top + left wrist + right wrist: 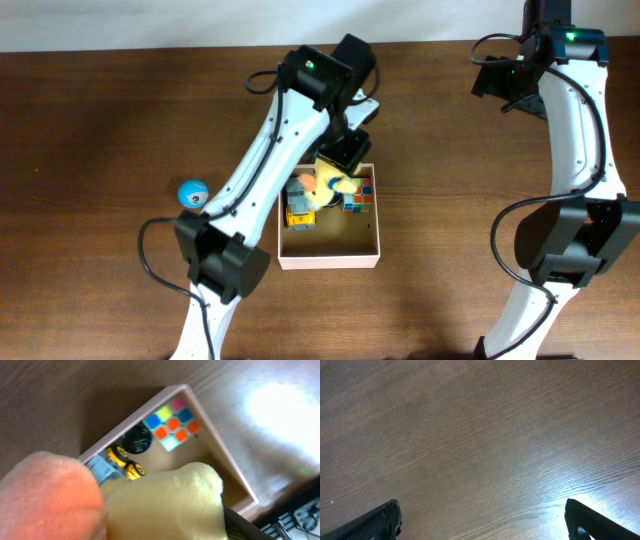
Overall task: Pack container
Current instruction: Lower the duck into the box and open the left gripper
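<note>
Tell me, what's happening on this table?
The left pincer grips a yellow and orange plush toy over the container, which holds a colourful cube and a toy truck. A blue ball lies outside it on the table. The right pincer hangs open and empty.

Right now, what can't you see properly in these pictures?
Soft toy: left wrist view, too close and blurry to tell what it is.
Container: overhead, the left arm covers its far left corner.
Blue ball: overhead, too small to see its pattern.
Right fingers: right wrist view, cut off by the bottom edge.
</note>
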`<move>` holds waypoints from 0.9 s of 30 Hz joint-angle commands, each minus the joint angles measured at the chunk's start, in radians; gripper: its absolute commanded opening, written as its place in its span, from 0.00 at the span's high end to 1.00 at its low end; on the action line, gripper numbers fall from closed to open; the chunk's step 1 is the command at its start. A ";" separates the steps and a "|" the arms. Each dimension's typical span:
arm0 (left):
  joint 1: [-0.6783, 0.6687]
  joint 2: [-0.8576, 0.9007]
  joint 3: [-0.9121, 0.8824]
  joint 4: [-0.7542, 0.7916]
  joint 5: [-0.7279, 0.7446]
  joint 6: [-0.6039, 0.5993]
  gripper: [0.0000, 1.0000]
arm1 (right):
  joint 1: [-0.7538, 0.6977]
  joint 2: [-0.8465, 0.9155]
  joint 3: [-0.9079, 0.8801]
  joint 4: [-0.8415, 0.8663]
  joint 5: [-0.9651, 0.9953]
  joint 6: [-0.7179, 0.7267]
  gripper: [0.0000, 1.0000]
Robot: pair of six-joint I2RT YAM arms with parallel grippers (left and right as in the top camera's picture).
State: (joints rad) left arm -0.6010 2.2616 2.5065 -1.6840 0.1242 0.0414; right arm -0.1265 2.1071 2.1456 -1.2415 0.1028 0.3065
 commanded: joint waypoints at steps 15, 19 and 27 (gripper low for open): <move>-0.108 -0.113 -0.426 -0.004 -0.016 0.082 0.41 | 0.000 0.000 -0.005 0.000 -0.006 0.002 0.01; -0.110 -0.113 -0.442 -0.004 -0.018 0.117 0.41 | 0.000 0.000 -0.005 0.000 -0.006 0.002 0.01; -0.110 -0.113 -0.442 0.033 -0.095 0.192 0.40 | 0.000 0.000 -0.005 0.000 -0.006 0.002 0.01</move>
State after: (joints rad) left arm -0.7059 2.1662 2.0697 -1.6756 0.0677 0.1558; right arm -0.1265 2.1071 2.1456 -1.2415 0.1028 0.3069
